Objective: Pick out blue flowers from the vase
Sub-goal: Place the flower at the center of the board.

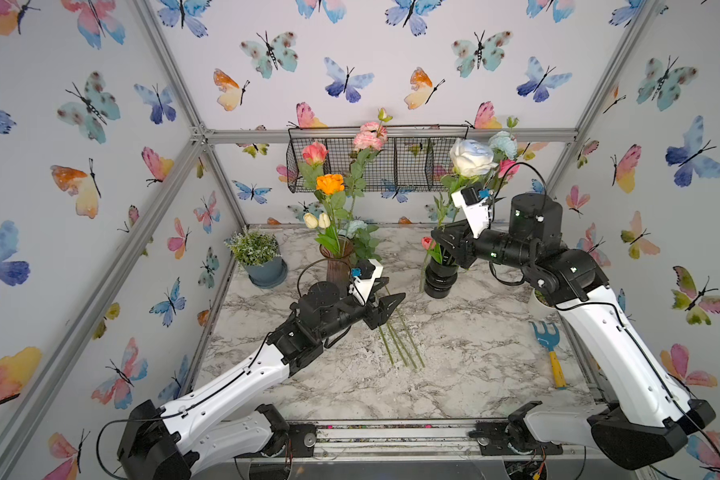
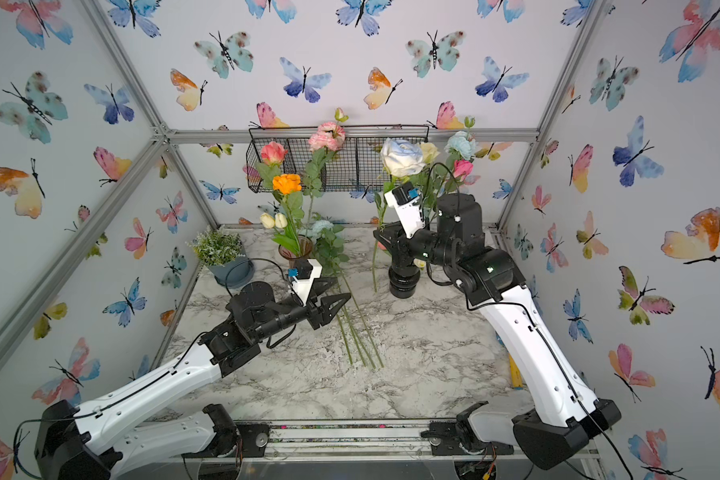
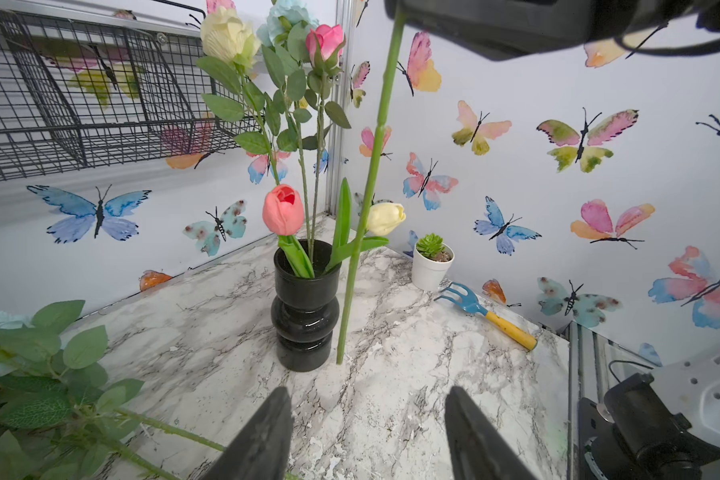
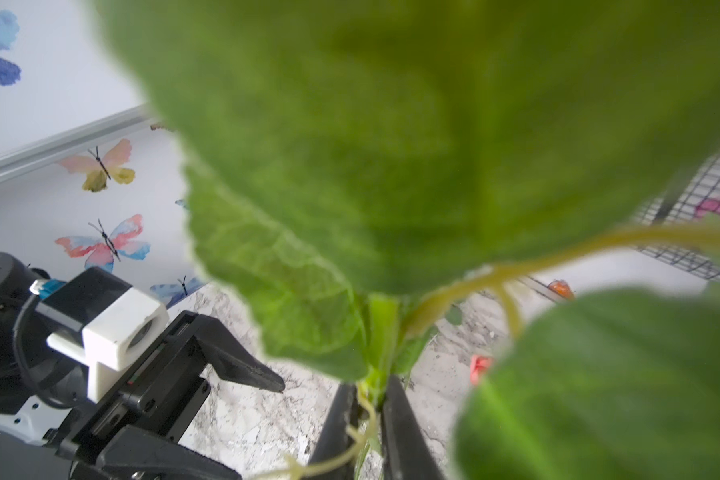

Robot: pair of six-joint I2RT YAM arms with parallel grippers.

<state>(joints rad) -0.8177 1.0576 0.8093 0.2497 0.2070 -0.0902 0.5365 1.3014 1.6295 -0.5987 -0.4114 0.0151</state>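
My right gripper [image 4: 368, 384] is shut on the green stem of a large white rose tinged blue [image 1: 472, 157]. The stem [image 3: 371, 178] hangs free beside the black vase [image 1: 441, 278], its lower end near the tabletop. A pale aqua bloom [image 1: 503, 144] stands in that vase. Other blue flowers lie on the marble, with stems [image 1: 400, 336] towards the front and an aqua bloom [image 1: 355, 227] by the brown vase [image 1: 336, 259]. My left gripper [image 3: 366, 390] is open and holds nothing; it hovers high over those lying stems [image 2: 360, 332]. Big leaves block most of the right wrist view.
The black vase also holds a cream rose [image 3: 225, 35], pink flowers and tulips [image 3: 283, 210]. The brown vase holds orange, pink and white flowers. A blue potted plant [image 1: 262, 259], a wire basket [image 1: 375, 162], a white succulent pot [image 3: 431, 266] and a blue hand rake [image 1: 547, 345] ring the table.
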